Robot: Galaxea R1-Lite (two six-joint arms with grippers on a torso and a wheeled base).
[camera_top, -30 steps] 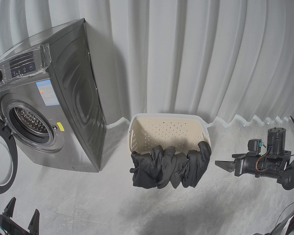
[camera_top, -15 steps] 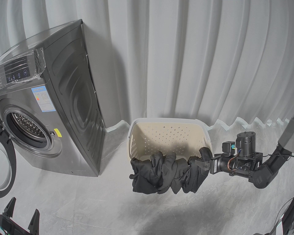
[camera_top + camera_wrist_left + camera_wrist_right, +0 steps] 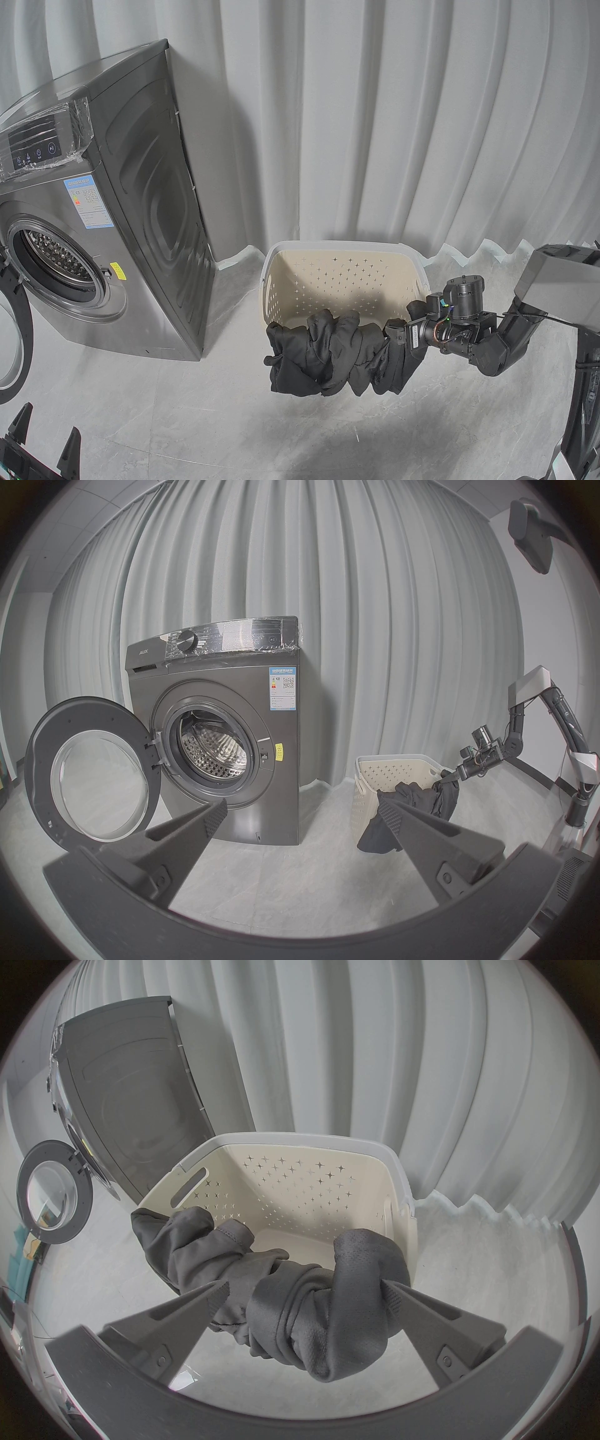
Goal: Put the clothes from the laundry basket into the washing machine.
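Dark grey fabric garment (image 3: pixel 325 1329) sits between my right end effector's (image 3: pixel 301 1286) released fingers (image 3: pixel 181 1316) — grasp step; closing needed next.

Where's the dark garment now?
In the head view, the dark garment hangs over the laundry basket's front rim, right of the washing machine, the right tool at its right end.

Soft even light, fisheye-bowed wrist views
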